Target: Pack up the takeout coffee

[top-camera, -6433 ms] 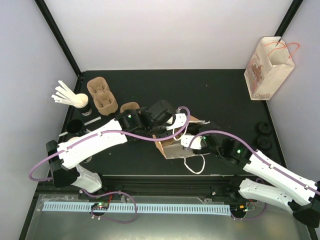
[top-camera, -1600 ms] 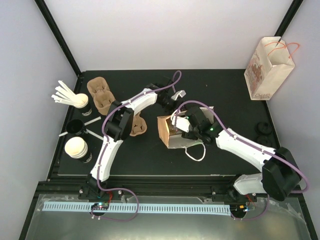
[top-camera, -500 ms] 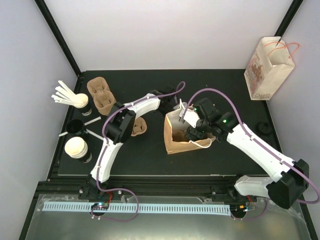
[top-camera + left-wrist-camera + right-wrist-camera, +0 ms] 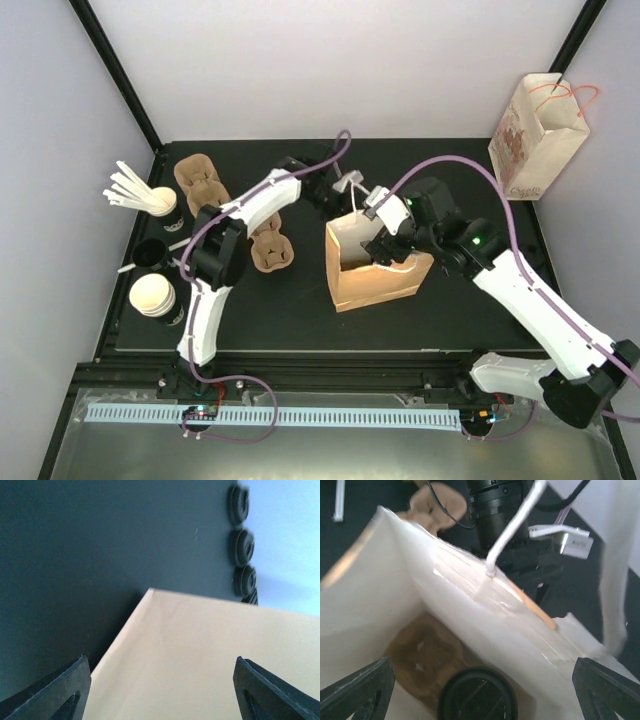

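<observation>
Upright on the counter (image 4: 450,180) since the last view, the brown bag (image 4: 375,280) holds the takeout coffee (image 4: 477,697), black lid up, directly beneath the right gripper (image 4: 482,667), jaws wide and empty. Left gripper (image 4: 160,672), jaws also wide, faces the bag's outer wall.

The takeout coffee (image 4: 477,694), black-lidded, sits lid up inside the paper bag (image 4: 367,600).

Brown paper bag (image 4: 375,285), black table (image 4: 450,170), black lid (image 4: 477,695).
</observation>
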Controlling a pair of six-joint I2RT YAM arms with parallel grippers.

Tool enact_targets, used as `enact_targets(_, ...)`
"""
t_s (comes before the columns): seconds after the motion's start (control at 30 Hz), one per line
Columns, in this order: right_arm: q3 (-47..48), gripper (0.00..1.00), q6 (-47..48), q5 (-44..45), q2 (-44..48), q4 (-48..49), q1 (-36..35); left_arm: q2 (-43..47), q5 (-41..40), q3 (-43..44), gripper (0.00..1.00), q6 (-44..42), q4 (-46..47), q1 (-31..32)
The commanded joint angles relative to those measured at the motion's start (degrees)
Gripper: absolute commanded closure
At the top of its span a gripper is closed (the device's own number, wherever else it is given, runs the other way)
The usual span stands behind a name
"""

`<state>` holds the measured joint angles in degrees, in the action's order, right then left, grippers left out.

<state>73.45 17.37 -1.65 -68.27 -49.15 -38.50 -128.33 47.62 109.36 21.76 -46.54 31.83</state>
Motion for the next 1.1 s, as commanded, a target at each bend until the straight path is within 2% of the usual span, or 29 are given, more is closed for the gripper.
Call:
enact_targets(0.0, -0.7, 0.0, -6.7, -3.4, 5.4, 9.4, 0.2, 5.7, -4.2, 5.7, 0.19, 2.2, 1.0, -2.7)
enact_targets(0.1, 1.5, 0.0, -16.0, 4.3, 6.2, 11.3, 0.2, 9.1, -7.9, 6.6, 0.18, 1.0, 0.2, -3.5)
enact_targets(0.17, 5.0, 0.0, -24.6, 12.7, 5.3, 7.7, 0.3, 12.7, -11.0, 6.4, 0.17, -0.5, -0.7, -3.8)
enact_targets(0.23, 9.0, 0.0, -27.5, 16.1, 3.8, 1.3, 0.3, 15.5, -14.1, 6.3, 0.16, -2.3, -2.7, -4.1)
enact_targets(0.43, 21.9, 0.0, -30.2, 17.9, -4.2, -18.1, 0.8, 25.2, -25.5, 1.0, 0.13, -6.1, -9.0, -4.6)
enact_targets(0.57, 24.6, 0.07, -34.4, 16.1, -6.3, -28.5, 2.2, 33.7, -33.5, -7.9, 0.02, -8.4, -10.8, -4.6)
enact_targets(0.73, 22.0, 0.16, -36.5, 8.9, -6.0, -29.7, 8.7, 41.3, -39.8, -19.2, 0.01, -6.9, -11.2, -5.9)
enact_targets(0.83, 22.2, 0.19, -37.0, 6.5, -9.0, -29.6, 11.9, 43.1, -36.1, -24.2, 0.01, -5.5, -11.6, -8.6)
enact_targets(0.93, 23.8, 0.21, -36.8, 7.4, -13.0, -29.8, 12.9, 42.1, -33.4, -26.6, 0.01, -5.0, -13.0, -10.5)
enact_targets(1.07, 25.0, 0.36, -35.3, 6.8, -17.2, -29.2, 13.1, 38.7, -34.4, -29.5, 0.04, -4.9, -14.7, -11.1)
